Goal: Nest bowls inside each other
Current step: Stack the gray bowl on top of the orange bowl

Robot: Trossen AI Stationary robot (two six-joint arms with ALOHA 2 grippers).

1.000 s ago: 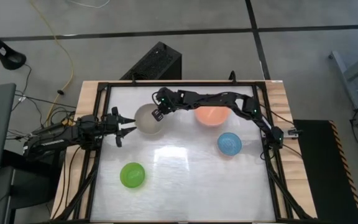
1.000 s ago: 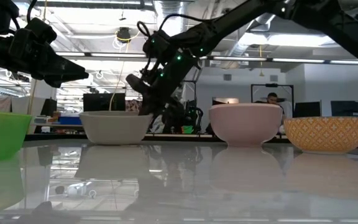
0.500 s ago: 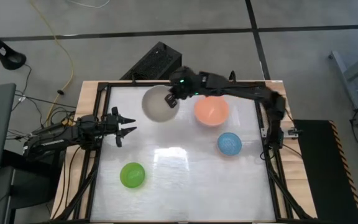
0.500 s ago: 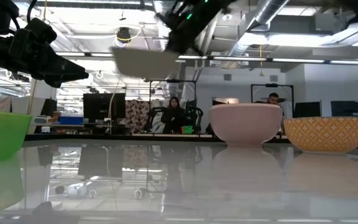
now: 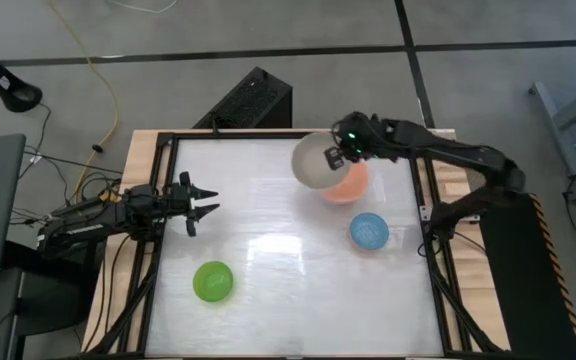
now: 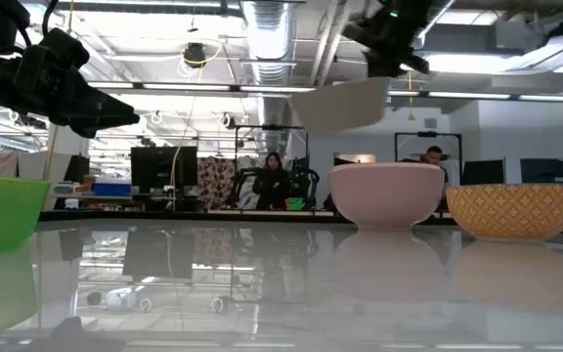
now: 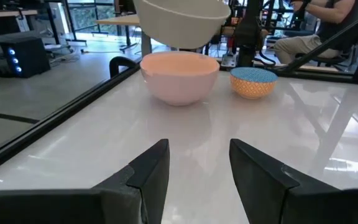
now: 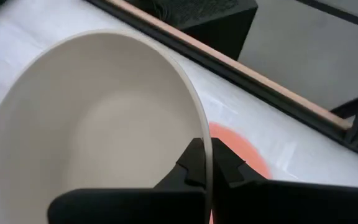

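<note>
The cream-white bowl (image 5: 315, 160) hangs in the air, partly over the salmon-pink bowl (image 5: 348, 184), rim pinched by the right gripper (image 5: 334, 158). Blue bowl (image 5: 369, 231) sits near the pink one, and the green bowl (image 5: 213, 281) well apart toward the front-left. Left gripper (image 5: 204, 203) hovers at the table's left side, fingers spread, looks empty.

- Grey floor (image 5: 298, 30) with dark seams, and a yellow cable (image 5: 103, 85) trailing across it.
- Black box (image 5: 248, 100) sits behind the table.
- Low view shows an open workshop: ceiling ducts (image 6: 267, 29), strip lights, monitors (image 6: 159, 166), and two seated people (image 6: 274, 181).
</note>
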